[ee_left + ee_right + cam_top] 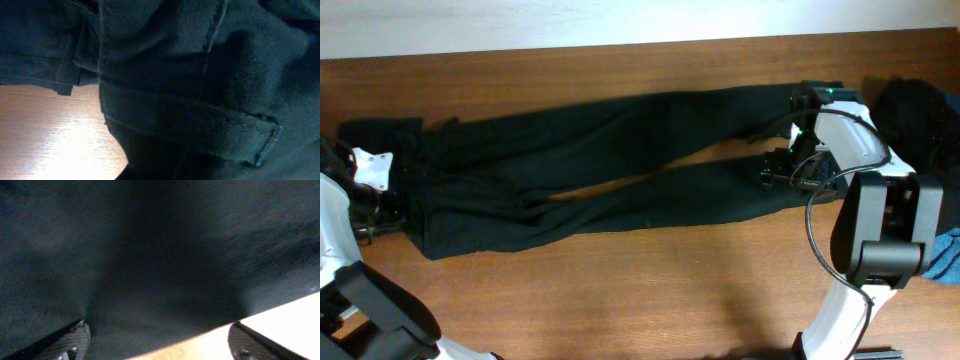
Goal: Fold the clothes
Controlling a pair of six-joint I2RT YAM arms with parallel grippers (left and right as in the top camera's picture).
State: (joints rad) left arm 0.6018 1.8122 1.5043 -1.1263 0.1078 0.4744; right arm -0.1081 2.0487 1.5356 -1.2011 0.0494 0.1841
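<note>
**Operator:** Describe the garment, starting from the left.

**Technician:** A long pair of black trousers (520, 160) lies flat across the wooden table (620, 290). The waist is at the left and both legs run to the right. The legs part at mid-length, so a narrow wedge of wood shows between them. The fabric is matte and soft, with shallow creases.

**Operator:** Condition of the left end effector?

**Technician:** The left end effector (378, 200) sits at the waist end. Its wrist camera is filled by the waistband (175, 120), a stitched belt loop (235, 127) and a raised seam. Glossy wood grain shows at the lower left. No fingers are in view, so I cannot tell whether it is clenched or released.

**Operator:** Condition of the right end effector?

**Technician:** The right end effector (782, 160) is at the leg ends. Its wrist camera shows dark, carbon-textured fingers (70, 340) set wide apart and released. Black cloth lies ahead of them, with a strip of pale table at the lower right.

**Operator:** Anything further right?

**Technician:** A rumpled heap of black clothes (915, 115) lies at the table's right edge. Nearer the camera, a blue piece (945, 255) is cut off by the frame.
</note>
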